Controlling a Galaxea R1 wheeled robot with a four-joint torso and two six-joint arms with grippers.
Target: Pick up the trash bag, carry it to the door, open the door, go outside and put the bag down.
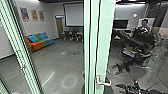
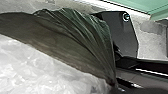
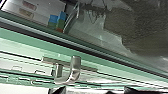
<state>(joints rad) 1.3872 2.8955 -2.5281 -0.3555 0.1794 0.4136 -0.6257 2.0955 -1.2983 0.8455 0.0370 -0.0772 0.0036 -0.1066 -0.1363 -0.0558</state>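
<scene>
Pale green frames [image 1: 101, 45] divide the head view, with the door handle [image 1: 101, 81] near 5 o'clock; the right end effector [image 1: 120, 87], between 4 and 5 o'clock, is just beside it, tips spread. At 9 o'clock sits an orange, green and blue sofa [image 1: 37, 42], 3 wall pictures [image 1: 33, 15] at 10, a screen [image 1: 73, 14] at 11, and a person [image 1: 143, 27] towards 2. The right wrist view gives the handle's bent lever and backing bar in more detail. The left wrist view adds the dark trash bag [image 2: 75, 42], its pleats gathered tightly where the left end effector [image 2: 115, 87] pinches it, near whitish crumpled plastic [image 2: 45, 67].
</scene>
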